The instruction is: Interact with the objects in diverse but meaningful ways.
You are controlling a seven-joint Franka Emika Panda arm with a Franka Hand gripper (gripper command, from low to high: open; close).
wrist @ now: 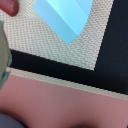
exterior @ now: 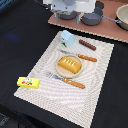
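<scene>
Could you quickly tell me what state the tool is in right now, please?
Tool: open; its fingers are spread apart above the pink board.

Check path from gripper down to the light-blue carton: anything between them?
Nothing visible does. In the exterior view the gripper hangs above the pink board near the grey pots; the light-blue carton lies on the placemat just past the board's edge, with only black table and bare mat between.

Black table (exterior: 20, 35) carries woven placemat (exterior: 95, 95), yellow packet (exterior: 28, 82), pink board (exterior: 107, 31).
</scene>
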